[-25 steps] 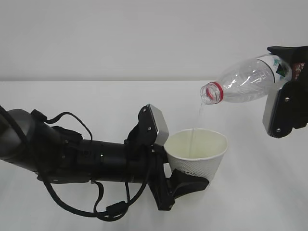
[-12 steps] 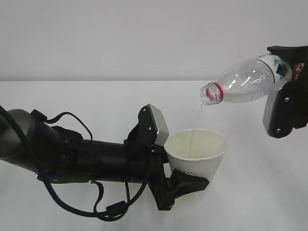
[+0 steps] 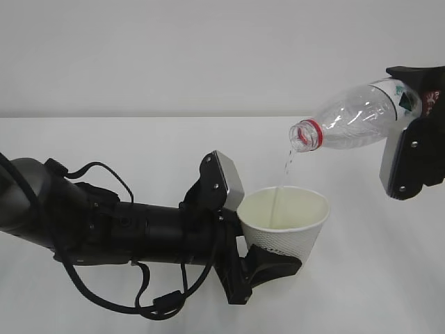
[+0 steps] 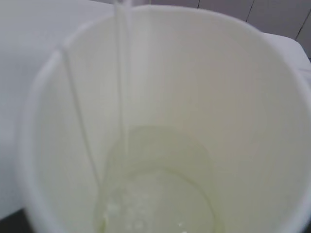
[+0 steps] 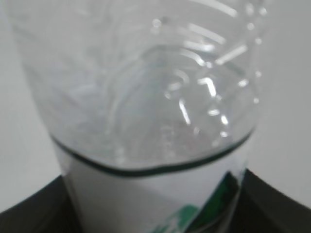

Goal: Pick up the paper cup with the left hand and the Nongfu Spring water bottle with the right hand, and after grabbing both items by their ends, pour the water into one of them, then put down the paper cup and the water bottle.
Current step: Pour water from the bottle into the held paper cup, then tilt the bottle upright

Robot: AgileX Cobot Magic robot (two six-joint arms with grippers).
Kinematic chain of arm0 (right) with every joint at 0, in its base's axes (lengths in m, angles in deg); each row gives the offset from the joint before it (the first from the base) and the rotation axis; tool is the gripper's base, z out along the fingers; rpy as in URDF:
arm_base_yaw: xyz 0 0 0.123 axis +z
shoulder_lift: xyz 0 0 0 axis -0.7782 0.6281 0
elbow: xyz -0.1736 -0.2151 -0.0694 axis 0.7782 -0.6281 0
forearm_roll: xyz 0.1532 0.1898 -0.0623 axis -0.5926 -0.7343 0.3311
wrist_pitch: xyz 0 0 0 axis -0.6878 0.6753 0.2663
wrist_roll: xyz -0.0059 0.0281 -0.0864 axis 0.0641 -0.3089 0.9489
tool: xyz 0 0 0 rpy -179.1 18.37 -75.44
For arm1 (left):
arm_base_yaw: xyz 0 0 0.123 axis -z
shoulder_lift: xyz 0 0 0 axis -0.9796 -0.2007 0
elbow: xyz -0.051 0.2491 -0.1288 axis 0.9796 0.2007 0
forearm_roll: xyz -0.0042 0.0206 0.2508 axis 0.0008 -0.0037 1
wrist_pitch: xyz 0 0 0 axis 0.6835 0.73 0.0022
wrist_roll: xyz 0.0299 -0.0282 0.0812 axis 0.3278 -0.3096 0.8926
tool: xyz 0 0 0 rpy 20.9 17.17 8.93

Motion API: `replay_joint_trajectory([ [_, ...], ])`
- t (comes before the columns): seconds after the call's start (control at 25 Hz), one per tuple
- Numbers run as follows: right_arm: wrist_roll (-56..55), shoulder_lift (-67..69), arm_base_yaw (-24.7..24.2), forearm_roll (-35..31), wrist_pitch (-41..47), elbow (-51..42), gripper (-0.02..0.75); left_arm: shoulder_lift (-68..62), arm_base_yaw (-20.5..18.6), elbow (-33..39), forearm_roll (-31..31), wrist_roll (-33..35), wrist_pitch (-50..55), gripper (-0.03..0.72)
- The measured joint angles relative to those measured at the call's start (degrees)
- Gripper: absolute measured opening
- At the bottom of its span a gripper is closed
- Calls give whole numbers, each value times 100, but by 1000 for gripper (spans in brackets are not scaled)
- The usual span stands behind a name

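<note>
The left gripper point(image 3: 268, 261) is clamped on the lower part of the paper cup point(image 3: 286, 226), holding it upright, low over the white worktop point(image 3: 139, 146); whether the base touches the surface is hard to judge from this angle. The black arm behind it stretches off to the left with cables looping under it.

Above and to the right of the cup, the right gripper point(image 3: 410, 132) grasps the Nongfu Spring water bottle point(image 3: 354, 118) by its labelled bottom end. The bottle lies nearly level, its open mouth with the red neck ring tipped slightly down and pointing left, over the cup's opening.

The water point(image 3: 284, 182) falls from the mouth in a thin, broken stream into the cup. In the left wrist view the stream point(image 4: 121, 73) runs down past the cream inner wall into a shallow pool point(image 4: 160, 199) that covers the bottom. In the right wrist view the bottle's clear ribbed body point(image 5: 146, 87) fills the frame, with the label's edge just below and the dark jaws at either lower corner.
</note>
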Motion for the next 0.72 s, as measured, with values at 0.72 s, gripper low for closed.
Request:
replay_joint_trajectory([
  [0.72,12,0,0,0,0,0,514,0,0,0,0,0,34,492],
])
